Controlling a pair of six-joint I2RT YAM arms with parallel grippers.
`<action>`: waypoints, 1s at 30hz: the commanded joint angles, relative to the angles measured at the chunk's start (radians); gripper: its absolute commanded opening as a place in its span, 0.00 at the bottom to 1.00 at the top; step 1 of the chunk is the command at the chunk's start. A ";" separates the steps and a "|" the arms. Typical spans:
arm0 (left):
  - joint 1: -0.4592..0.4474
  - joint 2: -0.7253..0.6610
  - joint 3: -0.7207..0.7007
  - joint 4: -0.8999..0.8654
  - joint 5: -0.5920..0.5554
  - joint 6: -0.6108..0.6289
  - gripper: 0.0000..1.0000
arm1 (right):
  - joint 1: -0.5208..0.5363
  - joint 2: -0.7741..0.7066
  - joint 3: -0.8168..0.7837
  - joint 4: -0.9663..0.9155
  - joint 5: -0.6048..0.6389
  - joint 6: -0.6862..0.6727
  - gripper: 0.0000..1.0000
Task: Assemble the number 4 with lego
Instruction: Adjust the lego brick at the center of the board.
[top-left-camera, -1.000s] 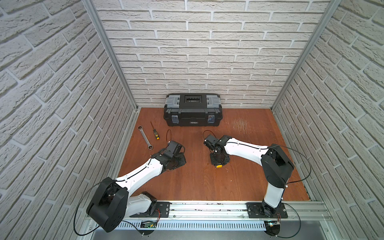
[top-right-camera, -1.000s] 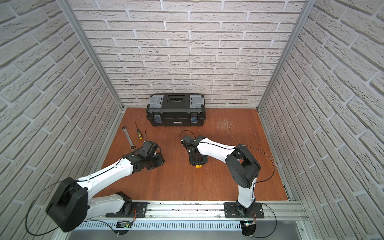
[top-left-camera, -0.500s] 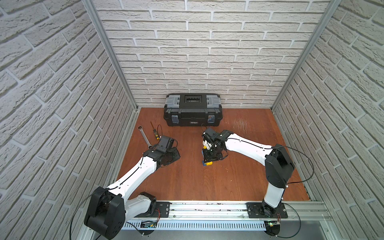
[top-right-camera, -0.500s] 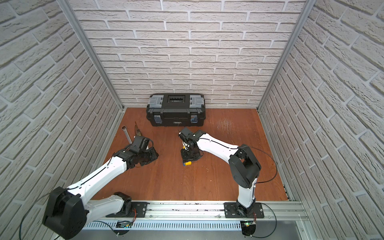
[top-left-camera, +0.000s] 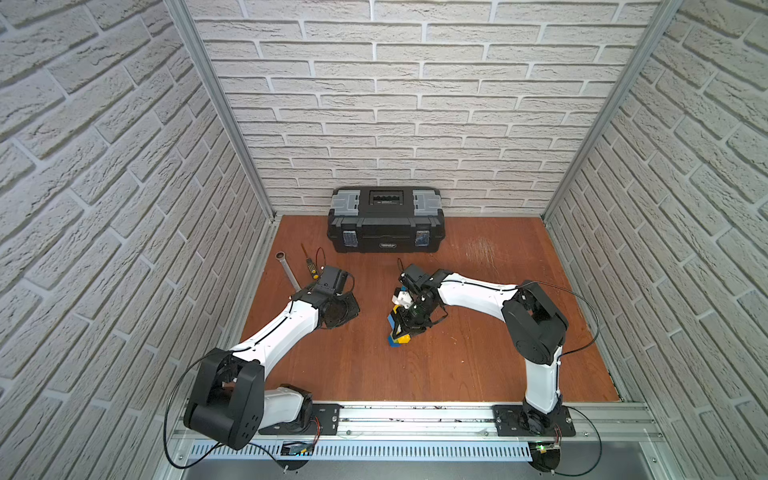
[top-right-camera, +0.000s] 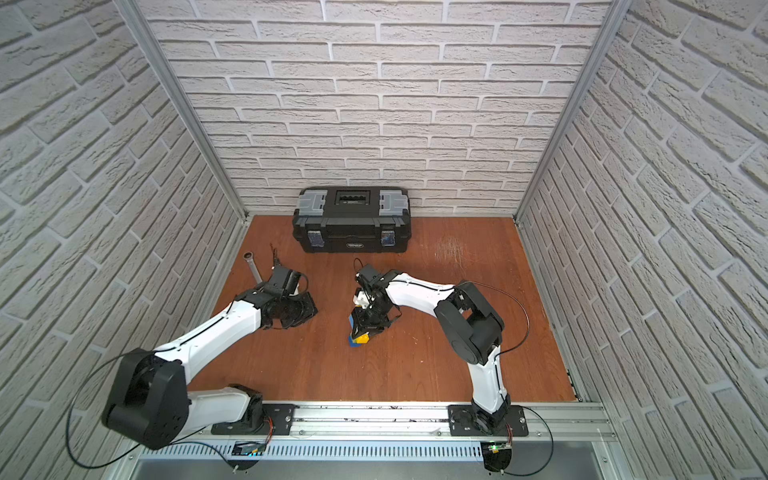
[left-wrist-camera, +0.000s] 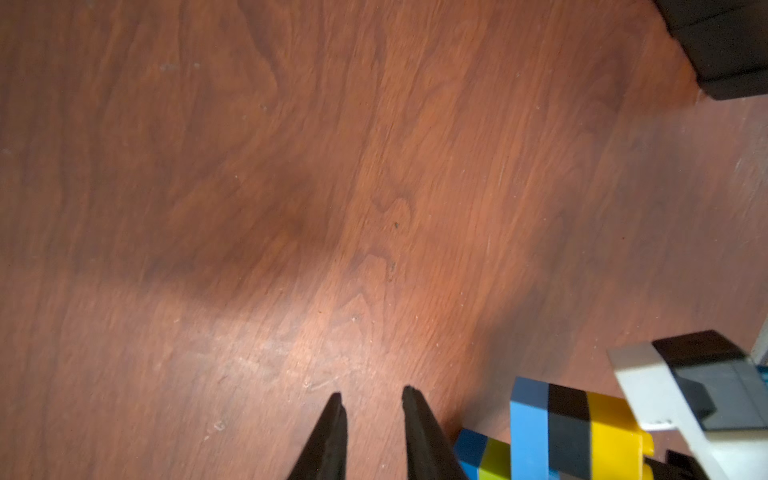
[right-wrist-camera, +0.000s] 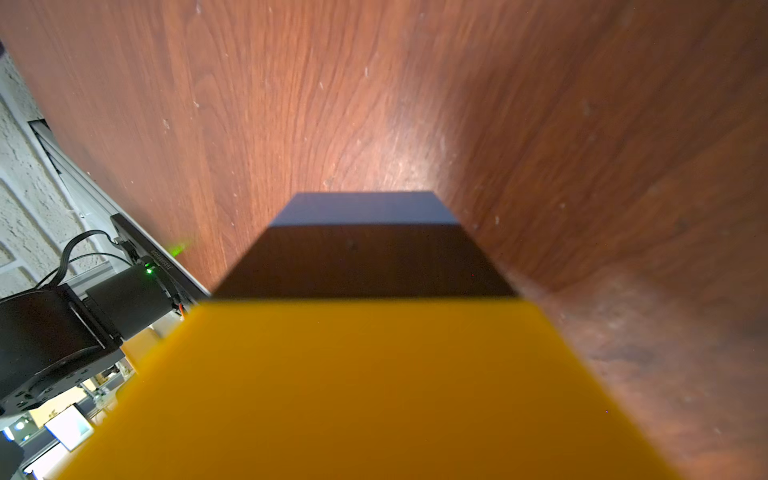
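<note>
My right gripper (top-left-camera: 409, 322) is shut on a stack of joined lego (top-left-camera: 398, 332) held low over the wooden floor (top-left-camera: 457, 361), near its middle. The right wrist view is filled by a yellow brick (right-wrist-camera: 374, 395), then a black one (right-wrist-camera: 365, 262) and a blue one (right-wrist-camera: 365, 208); the jaws are hidden behind them. The left wrist view shows blue (left-wrist-camera: 528, 432), black (left-wrist-camera: 567, 428), yellow (left-wrist-camera: 611, 432) and lime green (left-wrist-camera: 494, 461) bricks. Whether they form the number 4 cannot be told. My left gripper (left-wrist-camera: 372, 397) stands left of the stack, open a little, with nothing between its fingers.
A black-and-grey toolbox (top-left-camera: 385, 220) stands against the back wall. A yellow-tipped screwdriver (top-left-camera: 309, 264) and a grey metal wrench (top-left-camera: 287, 272) lie at the back left, just behind my left wrist. Brick walls close in both sides.
My right gripper has carried the joined bricks leftward. My left gripper has pulled away toward the back left, leaving a gap between the two.
</note>
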 joint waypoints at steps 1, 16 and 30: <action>-0.003 0.022 -0.001 0.033 0.016 0.019 0.27 | -0.015 -0.001 -0.042 0.047 -0.024 0.014 0.33; -0.027 0.053 -0.042 0.057 0.017 0.012 0.26 | -0.090 -0.014 -0.150 0.140 -0.066 0.014 0.53; -0.043 0.113 -0.004 0.071 0.017 0.022 0.27 | -0.188 -0.126 -0.202 0.086 -0.016 -0.040 0.84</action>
